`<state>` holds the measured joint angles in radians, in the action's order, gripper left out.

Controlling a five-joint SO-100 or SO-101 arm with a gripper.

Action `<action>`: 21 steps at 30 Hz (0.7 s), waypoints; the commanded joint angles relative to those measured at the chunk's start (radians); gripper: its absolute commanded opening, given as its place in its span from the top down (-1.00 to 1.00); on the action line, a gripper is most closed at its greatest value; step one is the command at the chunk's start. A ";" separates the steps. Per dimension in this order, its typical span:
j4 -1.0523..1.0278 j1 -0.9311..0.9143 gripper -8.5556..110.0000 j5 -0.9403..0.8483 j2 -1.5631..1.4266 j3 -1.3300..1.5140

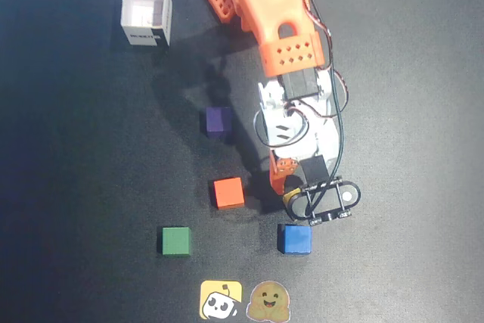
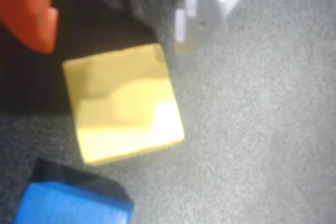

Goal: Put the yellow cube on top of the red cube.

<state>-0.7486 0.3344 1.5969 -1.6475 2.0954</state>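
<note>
Right of the mat's [image 1: 76, 187] centre, the orange arm's gripper [image 1: 291, 187] hovers over the yellow cube [image 2: 123, 103], its fingers apart on either side, not clamped. Overhead, the arm hides all but a sliver of that matte cube; a blue cube [image 1: 294, 239] sits just in front, an orange-red cube [image 1: 228, 192] to its left, and purple [image 1: 218, 121] and green [image 1: 175, 240] cubes farther off. An open white box [image 1: 147, 11] stands near the far-left corner, and two flat stickers [image 1: 221, 299] lie by the front edge.

Overhead top-down; wrist close-up (shared cubes)
</note>
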 commanded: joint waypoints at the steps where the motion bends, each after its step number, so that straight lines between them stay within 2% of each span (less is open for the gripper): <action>1: 0.002 -0.011 0.56 -0.020 0.011 -0.064; 8: 0.029 -0.002 0.56 -0.046 0.060 -0.089; 14: 0.052 0.000 0.56 -0.143 0.118 -0.137; 21: 0.066 0.014 0.56 -0.146 0.132 -0.137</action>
<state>-0.6949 0.3436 1.4527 -1.5048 2.0003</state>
